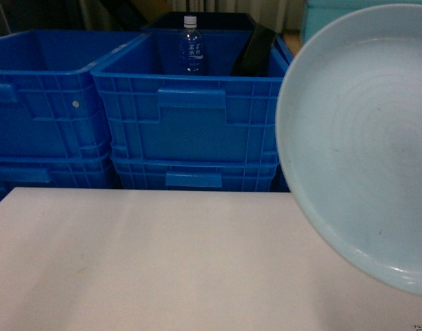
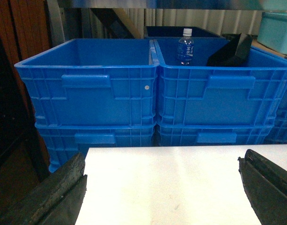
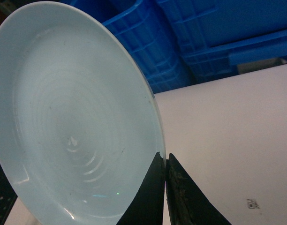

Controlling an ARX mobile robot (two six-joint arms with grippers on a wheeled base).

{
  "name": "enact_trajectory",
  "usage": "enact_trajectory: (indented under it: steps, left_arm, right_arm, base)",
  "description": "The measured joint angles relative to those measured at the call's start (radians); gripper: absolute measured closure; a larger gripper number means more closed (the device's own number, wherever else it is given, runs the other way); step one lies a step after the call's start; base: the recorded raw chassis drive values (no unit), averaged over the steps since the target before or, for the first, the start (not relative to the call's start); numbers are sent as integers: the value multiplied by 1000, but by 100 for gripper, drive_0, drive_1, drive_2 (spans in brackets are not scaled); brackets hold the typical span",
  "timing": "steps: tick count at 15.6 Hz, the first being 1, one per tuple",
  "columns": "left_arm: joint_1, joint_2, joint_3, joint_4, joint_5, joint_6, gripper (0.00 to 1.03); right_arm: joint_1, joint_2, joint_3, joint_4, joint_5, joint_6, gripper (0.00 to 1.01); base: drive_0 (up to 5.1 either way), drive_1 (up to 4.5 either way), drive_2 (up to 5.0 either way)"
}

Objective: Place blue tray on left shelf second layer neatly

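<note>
I have the blue tray (image 3: pixel 73 117) pinched by its rim in my right pincer (image 3: pixel 165 161), lifted and tilted above the white table (image 1: pixel 163 262). So picking up is done, I think; putting it on the shelf is left (I can't see that shelf here). My left pincer (image 2: pixel 162 187) is wide and holds nothing. Behind the table stand stacked blue crates (image 1: pixel 190 117), one holding a water bottle (image 1: pixel 191 47).
</note>
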Motion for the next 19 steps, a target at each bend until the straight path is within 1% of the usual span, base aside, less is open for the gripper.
enact_trajectory:
  steps: [1,2,3,5,6,8,9,10,11,12,13,15,16,19]
  left_arm:
    - [0,0,0,0,0,0,5]
    - [0,0,0,0,1,0,5]
    - [0,0,0,0,0,0,5]
    - [0,0,0,0,0,0,5]
    - [0,0,0,0,0,0,5]
    - [0,0,0,0,1,0,5]
    - [0,0,0,-1,0,0,5]
    - [0,0,0,-1,0,0,5]
    - [0,0,0,0,1,0,5]
    - [0,0,0,0,1,0,5]
    - [0,0,0,0,0,0,5]
    - [0,0,0,0,1,0,5]
    - [0,0,0,0,1,0,5]
    - [0,0,0,0,0,0,5]
  right_arm:
    - [-22,8,-7,10,13,-10,99]
    - [-31,20,-21,50,34,-38,99]
    - [-39,32,-27,84,53,-77,99]
    - [-69,48,-30,82,42,-126,99]
    - [-67,45,-35,80,43,-135,99]
    - [-33,29,-42,90,49,-140,99]
    - [-29,18,-51,88,50,-146,99]
    - [-6,6,-56,80,67,-161,99]
    - [34,-9,-61,85,97,-199,99]
    - [58,-9,-66,102,117,-230,99]
    - [64,-7,-71,107,129,-256,99]
    - [61,-7,-71,107,143,-283,99]
    - [55,-8,-73,104,142,-290,99]
    - [51,-8,-79,99,137,-293,99]
  base:
    - [0,0,0]
    - [0,0,0]
    - [0,0,0]
    - [0,0,0]
    - [0,0,0]
    - [0,0,0]
    - [0,0,0]
    - [0,0,0]
    - [0,0,0]
    - [0,0,0]
    - [0,0,0]
    - [0,0,0]
    - [0,0,0]
    - [0,0,0]
